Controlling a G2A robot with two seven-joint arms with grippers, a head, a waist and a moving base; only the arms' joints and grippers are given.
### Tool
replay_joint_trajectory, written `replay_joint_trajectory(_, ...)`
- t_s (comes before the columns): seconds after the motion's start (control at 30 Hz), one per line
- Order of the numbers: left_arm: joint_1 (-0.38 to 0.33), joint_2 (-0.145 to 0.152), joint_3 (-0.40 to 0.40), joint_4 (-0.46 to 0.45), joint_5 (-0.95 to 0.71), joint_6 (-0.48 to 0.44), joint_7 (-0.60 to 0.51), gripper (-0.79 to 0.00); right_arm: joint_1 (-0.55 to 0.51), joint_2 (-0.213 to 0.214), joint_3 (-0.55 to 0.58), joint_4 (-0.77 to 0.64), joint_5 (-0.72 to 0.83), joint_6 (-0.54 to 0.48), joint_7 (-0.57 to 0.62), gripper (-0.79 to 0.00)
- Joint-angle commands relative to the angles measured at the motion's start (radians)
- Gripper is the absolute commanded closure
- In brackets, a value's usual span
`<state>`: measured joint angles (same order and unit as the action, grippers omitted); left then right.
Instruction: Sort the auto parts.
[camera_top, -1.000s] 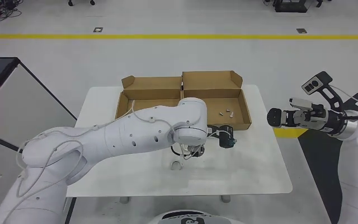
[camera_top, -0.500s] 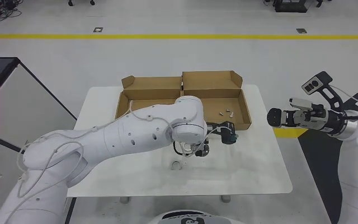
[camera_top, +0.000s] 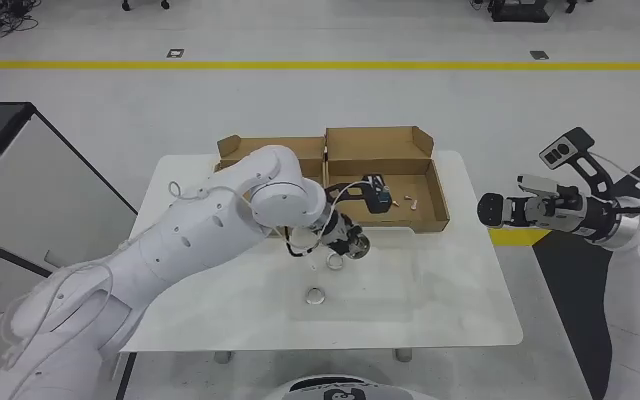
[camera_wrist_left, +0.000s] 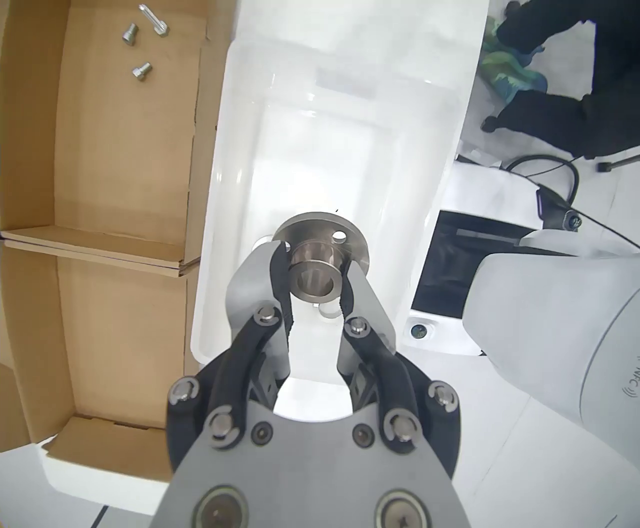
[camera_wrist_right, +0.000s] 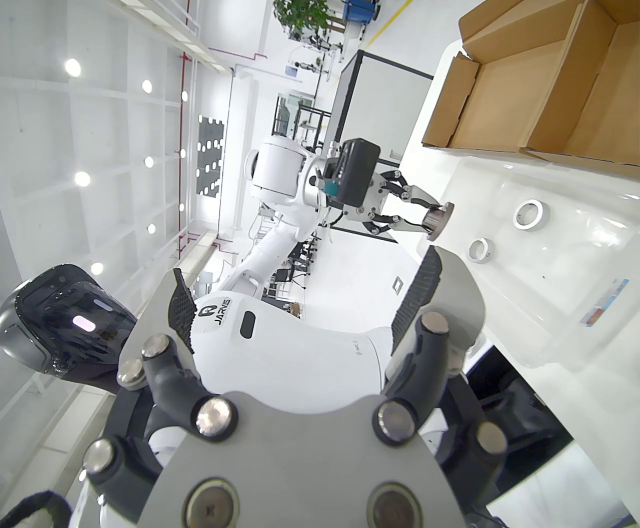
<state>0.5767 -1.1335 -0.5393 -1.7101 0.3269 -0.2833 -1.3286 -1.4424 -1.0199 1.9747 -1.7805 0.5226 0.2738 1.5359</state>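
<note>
The left gripper (camera_wrist_left: 314, 265) pinches the flanged bushing (camera_wrist_left: 320, 227) by its narrow hub above the clear tray (camera_wrist_left: 235, 125), just beside the cardboard boxes (camera_wrist_left: 115, 325). I'd lift it well over the box wall, steer for the compartment without the bolts (camera_wrist_left: 141, 70), and let go low. Its axis stands near upright, flange down toward the table, bore facing the wrist, while the right gripper (camera_wrist_right: 305, 275) hangs off to the side, jaws spread, empty.
</note>
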Motion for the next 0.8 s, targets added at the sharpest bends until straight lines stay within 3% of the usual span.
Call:
replay_joint_trajectory(0.0, 0.042, 0.022, -0.058, -0.016, -0.025, -0.004, 0.019, 0.0, 0.0, 0.0, 0.0, 0.0, 0.0, 0.0, 0.0, -0.785)
replay_joint_trajectory(0.2, 0.172, 0.079, -0.222, -0.054, -0.108, -0.033, 0.098, 0.0, 0.0, 0.0, 0.0, 0.0, 0.0, 0.0, 0.0, -0.785)
replay_joint_trajectory(0.37, 0.282, 0.109, -0.347, -0.066, -0.228, -0.101, 0.209, 0.0, 0.0, 0.0, 0.0, 0.0, 0.0, 0.0, 0.0, -0.785)
replay_joint_trajectory(0.57, 0.377, 0.129, -0.448, -0.07, -0.333, -0.194, 0.308, 0.0, 0.0, 0.0, 0.0, 0.0, 0.0, 0.0, 0.0, -0.785)
replay_joint_trajectory(0.77, 0.423, 0.136, -0.492, -0.077, -0.383, -0.262, 0.374, 0.0, 0.0, 0.0, 0.0, 0.0, 0.0, 0.0, 0.0, -0.785)
